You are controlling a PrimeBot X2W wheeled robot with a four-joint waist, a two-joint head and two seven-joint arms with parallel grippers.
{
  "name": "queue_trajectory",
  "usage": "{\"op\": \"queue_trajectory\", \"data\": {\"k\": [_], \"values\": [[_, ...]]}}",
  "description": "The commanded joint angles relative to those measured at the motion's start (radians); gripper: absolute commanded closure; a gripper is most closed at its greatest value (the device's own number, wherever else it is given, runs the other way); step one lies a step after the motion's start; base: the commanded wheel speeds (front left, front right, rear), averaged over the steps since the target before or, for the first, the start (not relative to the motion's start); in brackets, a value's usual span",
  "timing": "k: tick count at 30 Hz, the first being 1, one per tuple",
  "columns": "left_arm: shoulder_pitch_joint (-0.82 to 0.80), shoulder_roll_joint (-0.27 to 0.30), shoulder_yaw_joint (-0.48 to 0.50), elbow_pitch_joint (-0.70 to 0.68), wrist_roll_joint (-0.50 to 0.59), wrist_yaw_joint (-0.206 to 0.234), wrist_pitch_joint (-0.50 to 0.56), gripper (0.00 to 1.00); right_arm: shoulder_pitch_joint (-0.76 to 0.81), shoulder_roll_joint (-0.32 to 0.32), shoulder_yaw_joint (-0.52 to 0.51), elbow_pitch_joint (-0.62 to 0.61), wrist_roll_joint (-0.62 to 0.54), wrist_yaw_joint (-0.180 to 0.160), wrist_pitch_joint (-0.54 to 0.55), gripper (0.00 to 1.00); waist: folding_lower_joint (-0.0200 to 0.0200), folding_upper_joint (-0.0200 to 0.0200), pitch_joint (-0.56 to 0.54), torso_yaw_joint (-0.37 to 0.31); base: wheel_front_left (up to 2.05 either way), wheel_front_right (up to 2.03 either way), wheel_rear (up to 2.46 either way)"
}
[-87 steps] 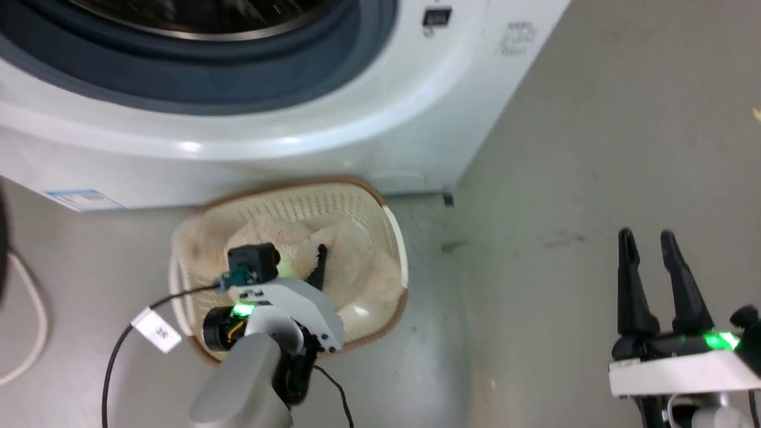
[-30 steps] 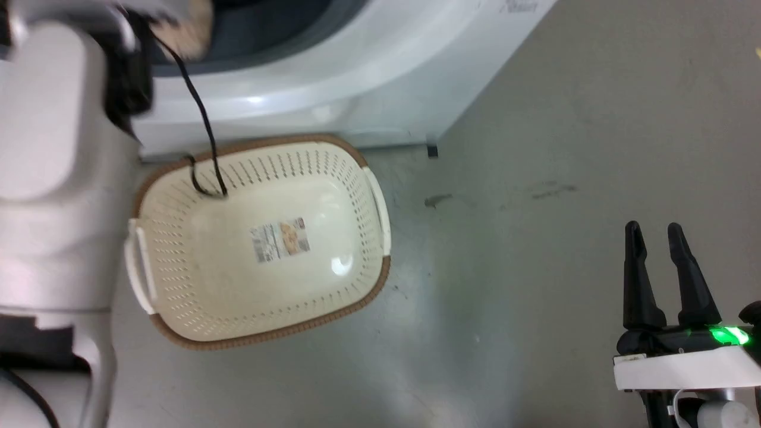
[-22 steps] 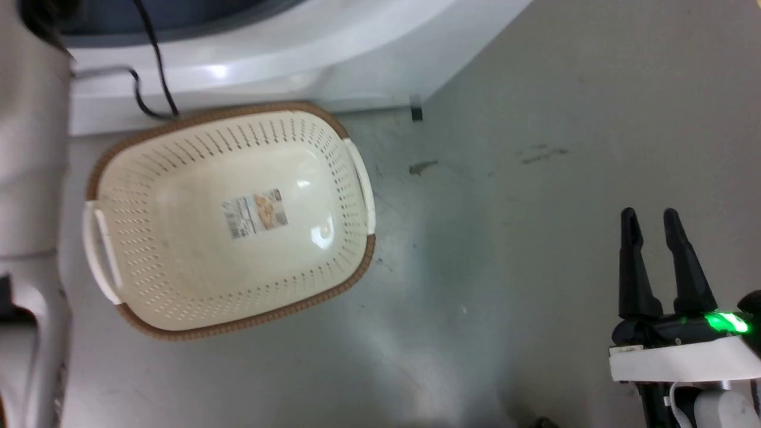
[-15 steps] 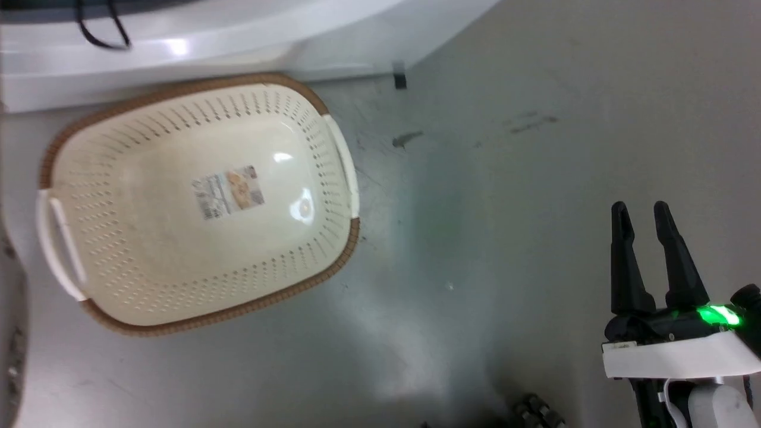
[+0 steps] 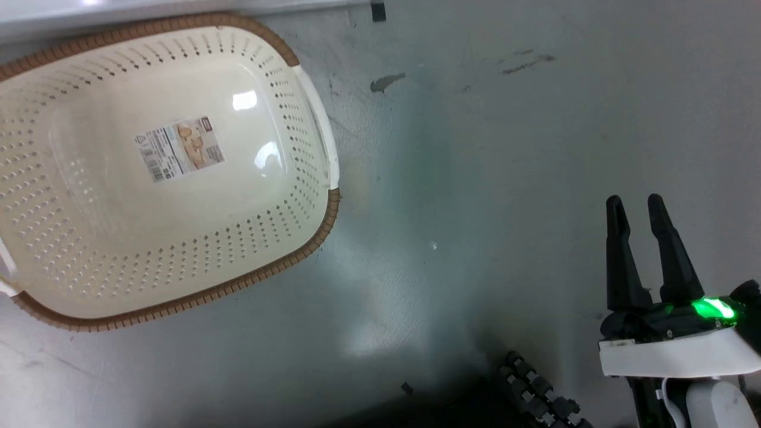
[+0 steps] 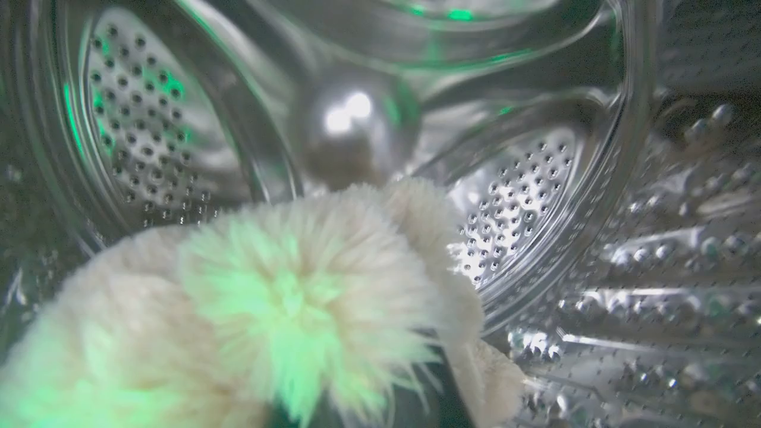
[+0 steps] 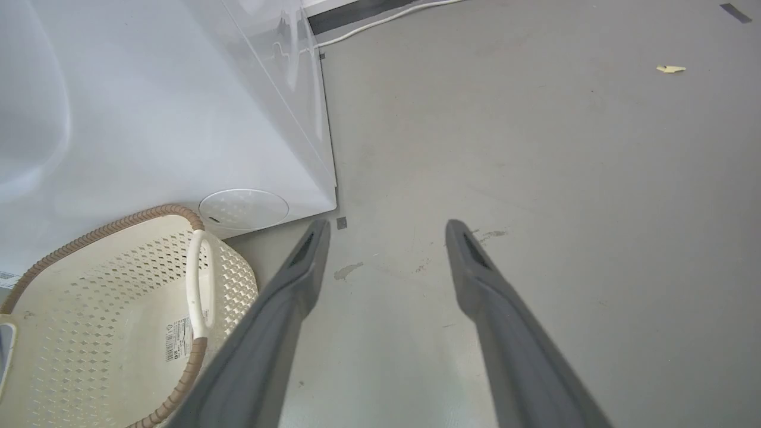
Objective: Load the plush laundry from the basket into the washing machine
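There is one basket (image 5: 285,208) on the floor (image 5: 475,178) at the left. It has one label sticker (image 5: 180,148) on its bottom and two white handles (image 5: 318,125), one on its right side and the tip of a second at the far left edge. One plush laundry (image 6: 285,297) lies in one steel drum (image 6: 535,196). One washing machine (image 7: 148,119) carries one round cover (image 7: 244,209) low on its front. One right gripper (image 5: 634,201), near right, has two dark fingers (image 5: 621,261) and one green light (image 5: 710,309). Farther off are one yellow scrap (image 7: 670,69), one white cable (image 7: 380,21) and one strip of dark tape (image 7: 736,12).
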Motion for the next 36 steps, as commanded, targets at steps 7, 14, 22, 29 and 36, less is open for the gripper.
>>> {"op": "queue_trajectory", "data": {"k": [7, 14, 22, 29, 36], "values": [[-0.021, -0.033, 0.016, 0.074, -0.042, -0.005, -0.011, 0.00, -0.040, -0.001, -0.003, -0.012, -0.003, 0.001, -0.004, 0.00, -0.0001, -0.0001, 0.022, 0.022, 0.00, 0.00, 0.00], [0.008, -0.068, 0.012, 0.134, -0.066, -0.032, -0.026, 0.00, -0.047, -0.001, -0.021, -0.017, -0.022, 0.001, -0.004, 0.00, -0.0001, -0.0001, -0.007, 0.050, 0.00, 0.00, 0.00], [0.091, -0.120, 0.022, 0.214, -0.110, -0.063, -0.034, 0.00, -0.044, -0.001, -0.050, -0.021, -0.057, 0.001, -0.004, 0.00, -0.0001, -0.0001, -0.088, 0.098, 0.00, 0.00, 0.00], [0.234, -0.178, 0.028, 0.230, -0.127, -0.075, -0.035, 0.00, -0.028, -0.001, -0.078, -0.009, -0.093, 0.001, -0.004, 0.00, -0.0001, -0.0001, -0.196, 0.160, 0.00, 0.00, 0.00], [0.411, -0.252, 0.041, 0.224, -0.142, -0.077, -0.035, 0.00, -0.006, -0.001, -0.089, 0.018, -0.122, 0.001, -0.004, 0.00, -0.0001, -0.0001, -0.330, 0.225, 0.00, 0.00, 0.00]]}}
